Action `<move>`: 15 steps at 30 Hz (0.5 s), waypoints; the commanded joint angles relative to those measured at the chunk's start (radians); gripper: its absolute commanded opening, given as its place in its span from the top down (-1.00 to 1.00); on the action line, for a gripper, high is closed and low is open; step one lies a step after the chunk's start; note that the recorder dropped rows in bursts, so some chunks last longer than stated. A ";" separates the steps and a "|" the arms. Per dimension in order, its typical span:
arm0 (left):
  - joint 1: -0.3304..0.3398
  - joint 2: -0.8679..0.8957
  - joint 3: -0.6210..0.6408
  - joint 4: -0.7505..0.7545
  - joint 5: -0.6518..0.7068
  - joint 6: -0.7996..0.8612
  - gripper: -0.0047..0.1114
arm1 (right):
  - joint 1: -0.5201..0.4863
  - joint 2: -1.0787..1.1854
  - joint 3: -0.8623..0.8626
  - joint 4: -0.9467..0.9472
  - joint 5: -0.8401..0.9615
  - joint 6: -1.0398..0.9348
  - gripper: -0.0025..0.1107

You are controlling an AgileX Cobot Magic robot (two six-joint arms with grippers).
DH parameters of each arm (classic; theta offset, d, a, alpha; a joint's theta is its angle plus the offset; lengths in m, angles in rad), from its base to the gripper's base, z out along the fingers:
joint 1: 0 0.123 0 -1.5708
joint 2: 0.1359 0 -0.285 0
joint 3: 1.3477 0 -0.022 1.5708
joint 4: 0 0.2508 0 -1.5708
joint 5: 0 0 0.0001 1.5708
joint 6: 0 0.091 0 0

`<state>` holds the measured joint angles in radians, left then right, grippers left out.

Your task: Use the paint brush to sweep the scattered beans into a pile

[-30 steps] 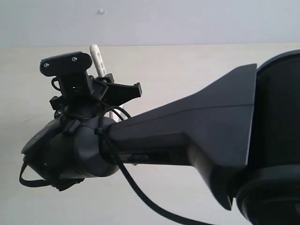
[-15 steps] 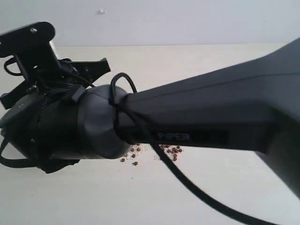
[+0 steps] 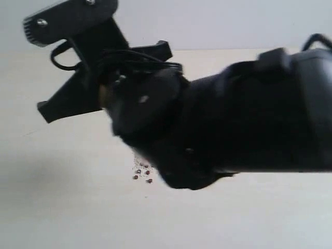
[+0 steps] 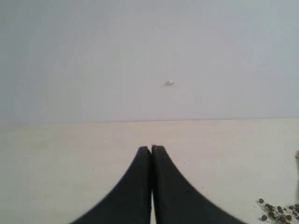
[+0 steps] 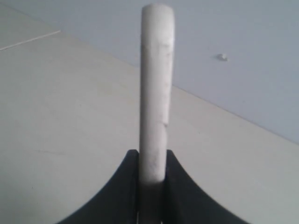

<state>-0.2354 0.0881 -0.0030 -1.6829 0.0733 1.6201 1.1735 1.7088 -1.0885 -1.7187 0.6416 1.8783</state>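
The left gripper points across the pale table towards a grey-blue wall. Its two black fingers are pressed flat together with nothing between them (not a sliver of gap shows at the tips). Well apart from those fingers, a loose cluster of small brown beans lies on the table, cut off by the edge of the picture.

In the exterior view a few beans show near the middle of the table. They sit just under the lower edge of the right arm, which hides anything that lies behind it. The arm is dark and blurred; it comes in from the right and fills much of the view, with a black camera mount at its upper left end.

The right gripper has its fingers closed on the paint brush, gripping the cream handle on both sides. The handle stands straight up between them and ends in a rounded tip (only the handle shows, so where the bristles sit relative to the beans cannot be told).
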 commanded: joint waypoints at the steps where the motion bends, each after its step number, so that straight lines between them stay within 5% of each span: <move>1: -0.005 -0.006 0.003 0.001 0.009 0.002 0.92 | -0.054 -0.108 0.129 -0.026 -0.063 -0.010 0.96; 4: -0.005 -0.006 0.003 0.001 0.009 0.002 0.92 | -0.084 -0.173 0.173 -0.026 -0.153 -0.019 0.96; 9: -0.005 -0.006 0.003 0.001 0.009 0.002 0.92 | -0.128 -0.293 0.164 -0.026 -0.290 -0.381 0.96; 15: -0.005 -0.006 0.003 0.001 0.009 0.002 0.92 | -0.304 -0.427 0.167 -0.026 -0.783 -0.785 0.96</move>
<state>-0.2354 0.0881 -0.0030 -1.6829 0.0753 1.6208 0.9460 1.3304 -0.9198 -1.7244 0.0953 1.2759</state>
